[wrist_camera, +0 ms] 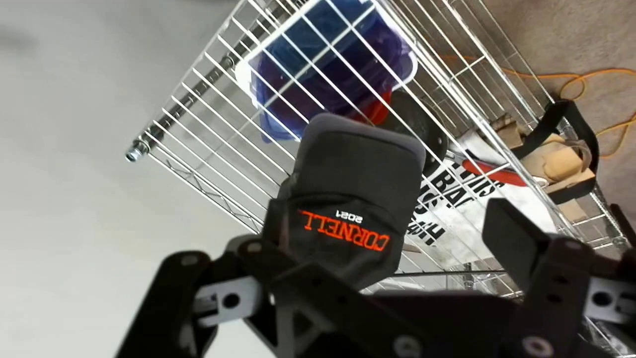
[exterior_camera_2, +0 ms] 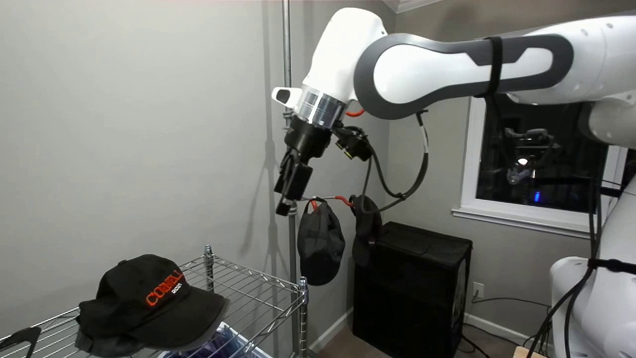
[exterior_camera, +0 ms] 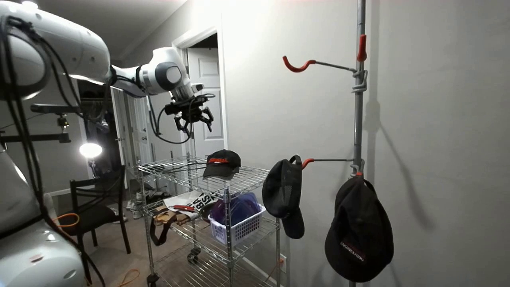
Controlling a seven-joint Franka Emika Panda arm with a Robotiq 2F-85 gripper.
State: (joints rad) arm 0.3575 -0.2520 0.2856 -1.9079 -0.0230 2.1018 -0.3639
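My gripper hangs in the air over the wire cart, its two fingers spread wide and nothing between them. Below it, a black cap with orange CORNELL lettering rests on the top wire shelf, brim outward. A greyish edge shows under the brim; whether a second cap lies beneath, I cannot tell. In the wrist view the cap appears beyond the left finger, with the right finger pad off to its side. A clear gap separates gripper and cap in both exterior views.
A pole carries red-tipped hooks; black caps hang from it, a mesh-sided one and another. Under the top shelf stand a lilac basket and a printed bag. A black cabinet stands behind.
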